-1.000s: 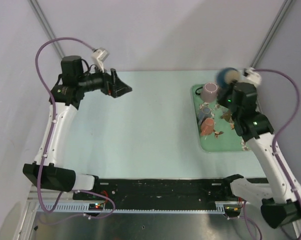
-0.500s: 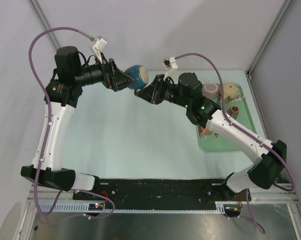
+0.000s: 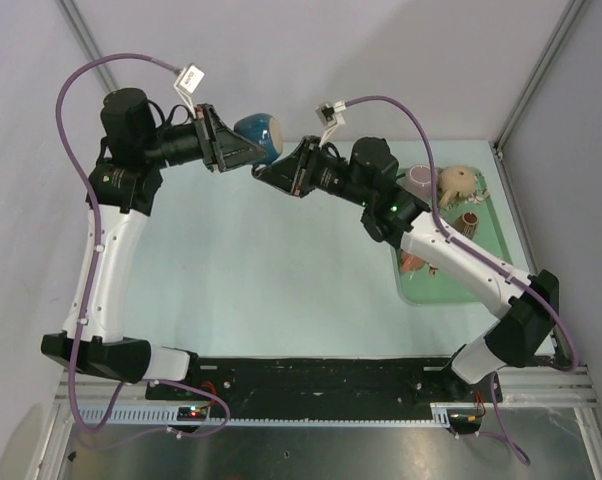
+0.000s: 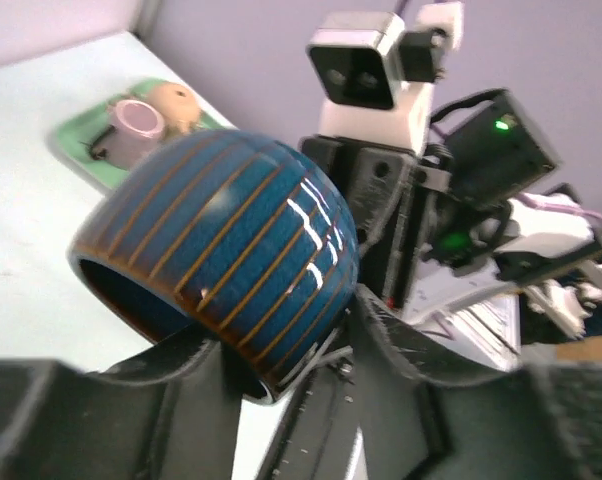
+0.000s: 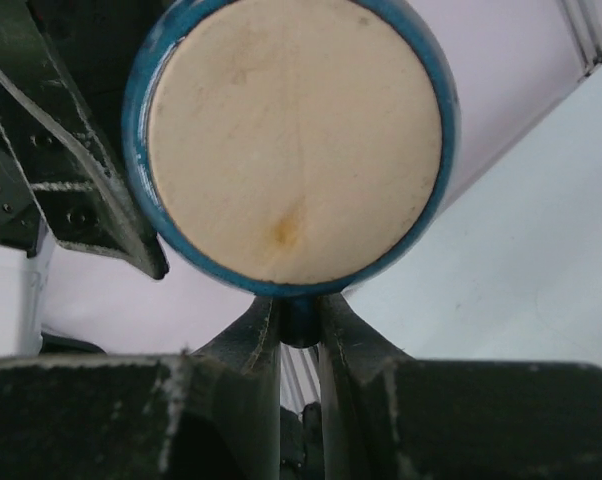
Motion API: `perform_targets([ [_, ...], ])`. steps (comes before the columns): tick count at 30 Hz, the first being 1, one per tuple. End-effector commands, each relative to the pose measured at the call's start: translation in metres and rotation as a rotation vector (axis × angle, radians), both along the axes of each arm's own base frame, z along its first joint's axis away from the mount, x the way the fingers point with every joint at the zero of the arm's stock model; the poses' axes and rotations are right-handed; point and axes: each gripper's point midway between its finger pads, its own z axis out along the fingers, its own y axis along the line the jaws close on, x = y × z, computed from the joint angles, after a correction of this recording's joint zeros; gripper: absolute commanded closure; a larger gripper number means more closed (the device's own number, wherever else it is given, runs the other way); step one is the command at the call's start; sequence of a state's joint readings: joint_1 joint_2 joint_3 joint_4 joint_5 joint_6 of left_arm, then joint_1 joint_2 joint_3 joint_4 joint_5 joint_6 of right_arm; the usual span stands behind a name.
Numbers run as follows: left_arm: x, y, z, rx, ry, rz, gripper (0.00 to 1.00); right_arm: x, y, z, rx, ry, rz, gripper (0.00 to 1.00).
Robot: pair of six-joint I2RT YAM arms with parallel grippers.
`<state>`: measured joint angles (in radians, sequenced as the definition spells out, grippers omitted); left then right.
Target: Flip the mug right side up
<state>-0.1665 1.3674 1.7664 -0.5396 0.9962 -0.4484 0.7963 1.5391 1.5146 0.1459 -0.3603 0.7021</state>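
Observation:
The mug [image 3: 261, 132] is blue with thin orange stripes and a tan unglazed base. It hangs in the air above the back of the table, slightly left of the middle, lying on its side between my two arms. My left gripper [image 3: 243, 152] is closing over its rim, one finger inside the mouth and one against the striped outer wall [image 4: 231, 250]. My right gripper [image 3: 273, 170] comes from the other side and is shut on the mug's handle [image 5: 299, 322]. In the right wrist view the round base [image 5: 291, 140] faces the camera above that gripper [image 5: 299, 318].
A green tray [image 3: 421, 290] lies at the right of the table. It holds a pink cup [image 3: 419, 182], a tan round piece [image 3: 459, 182] and some small brown items. The right arm's wrist camera [image 4: 366, 60] sits close behind the mug.
The right arm carried the mug from above the tray across to the left gripper. The left jaws, wide open before, are closing onto the rim, and the mug has shifted slightly up and left.

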Motion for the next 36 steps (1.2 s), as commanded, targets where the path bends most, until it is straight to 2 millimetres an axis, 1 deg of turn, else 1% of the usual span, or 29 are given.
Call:
perform_targets([
  [1, -0.019, -0.005, 0.026, -0.079, 0.009, -0.087, 0.68, -0.008, 0.000, 0.052, 0.136, -0.092, 0.067, 1.00],
  [2, -0.018, -0.006, 0.025, -0.085, 0.018, -0.088, 0.77, -0.008, 0.004, 0.048, 0.130, -0.081, 0.084, 1.00],
  [3, -0.015, -0.006, 0.021, -0.088, 0.033, -0.083, 0.85, -0.008, 0.006, 0.043, 0.121, -0.070, 0.094, 1.00],
  [4, -0.011, -0.006, 0.017, -0.087, 0.041, -0.071, 0.90, -0.004, 0.007, 0.038, 0.110, -0.058, 0.090, 1.00],
  [5, -0.002, -0.004, 0.008, -0.077, 0.046, -0.032, 0.95, 0.001, 0.006, 0.028, 0.080, -0.032, 0.072, 0.93],
  [6, 0.008, 0.000, -0.002, -0.064, 0.048, 0.007, 0.97, 0.013, 0.002, 0.010, 0.033, 0.022, 0.013, 0.73],
  [7, 0.027, 0.009, -0.019, -0.030, 0.039, 0.097, 0.99, 0.023, -0.006, -0.005, -0.007, 0.068, -0.044, 0.61],
  [8, 0.041, 0.020, -0.040, 0.018, 0.052, 0.179, 0.99, 0.038, -0.019, -0.024, -0.056, 0.124, -0.131, 0.48],
  [9, 0.062, 0.035, -0.061, 0.113, 0.015, 0.298, 1.00, 0.049, -0.035, -0.044, -0.100, 0.169, -0.211, 0.35],
  [10, 0.074, 0.049, -0.083, 0.211, 0.004, 0.381, 1.00, 0.060, -0.052, -0.063, -0.147, 0.210, -0.298, 0.21],
  [11, 0.088, 0.067, -0.107, 0.348, -0.035, 0.474, 1.00, 0.065, -0.068, -0.083, -0.199, 0.240, -0.366, 0.11],
  [12, 0.096, 0.081, -0.126, 0.472, -0.066, 0.526, 1.00, 0.071, -0.087, -0.104, -0.261, 0.271, -0.452, 0.06],
  [13, 0.103, 0.096, -0.150, 0.610, -0.089, 0.571, 1.00, 0.073, -0.106, -0.122, -0.324, 0.291, -0.519, 0.03],
  [15, 0.108, 0.121, -0.186, 0.826, -0.111, 0.600, 1.00, 0.074, -0.140, -0.153, -0.450, 0.321, -0.635, 0.01],
  [16, 0.108, 0.131, -0.202, 0.914, -0.115, 0.596, 1.00, 0.073, -0.159, -0.171, -0.520, 0.346, -0.696, 0.01],
  [17, 0.107, 0.142, -0.221, 1.015, -0.112, 0.581, 1.00, 0.072, -0.177, -0.182, -0.567, 0.372, -0.752, 0.01],
  [18, 0.106, 0.150, -0.239, 1.095, -0.097, 0.560, 1.00, 0.069, -0.200, -0.199, -0.633, 0.422, -0.828, 0.01],
  [19, 0.102, 0.160, -0.254, 1.178, -0.087, 0.536, 1.00, 0.067, -0.222, -0.210, -0.685, 0.461, -0.900, 0.01],
  [20, 0.098, 0.168, -0.268, 1.244, -0.067, 0.511, 1.00, 0.061, -0.246, -0.224, -0.760, 0.498, -0.982, 0.01],
  [21, 0.094, 0.173, -0.281, 1.297, -0.054, 0.474, 1.00, 0.055, -0.265, -0.232, -0.822, 0.511, -1.051, 0.00],
  [22, 0.089, 0.175, -0.292, 1.323, -0.042, 0.433, 1.00, 0.048, -0.286, -0.241, -0.897, 0.519, -1.131, 0.01],
  [23, 0.083, 0.176, -0.304, 1.339, -0.027, 0.393, 1.00, 0.042, -0.303, -0.248, -0.952, 0.527, -1.187, 0.01],
  [25, 0.073, 0.168, -0.324, 1.314, -0.011, 0.294, 1.00, 0.032, -0.330, -0.262, -1.024, 0.556, -1.273, 0.02],
  [26, 0.068, 0.161, -0.334, 1.285, -0.004, 0.240, 1.00, 0.028, -0.339, -0.271, -1.033, 0.583, -1.301, 0.04],
  [28, 0.060, 0.152, -0.354, 1.252, 0.021, 0.159, 1.00, 0.022, -0.354, -0.283, -1.014, 0.625, -1.364, 0.09],
  [30, 0.059, 0.147, -0.366, 1.222, 0.057, 0.130, 1.00, 0.018, -0.361, -0.289, -0.971, 0.630, -1.421, 0.11],
  [33, 0.064, 0.141, -0.376, 1.167, 0.090, 0.138, 1.00, 0.016, -0.360, -0.303, -0.908, 0.654, -1.439, 0.14],
  [36, 0.072, 0.140, -0.386, 1.146, 0.080, 0.183, 1.00, 0.016, -0.359, -0.322, -0.908, 0.689, -1.424, 0.17],
])
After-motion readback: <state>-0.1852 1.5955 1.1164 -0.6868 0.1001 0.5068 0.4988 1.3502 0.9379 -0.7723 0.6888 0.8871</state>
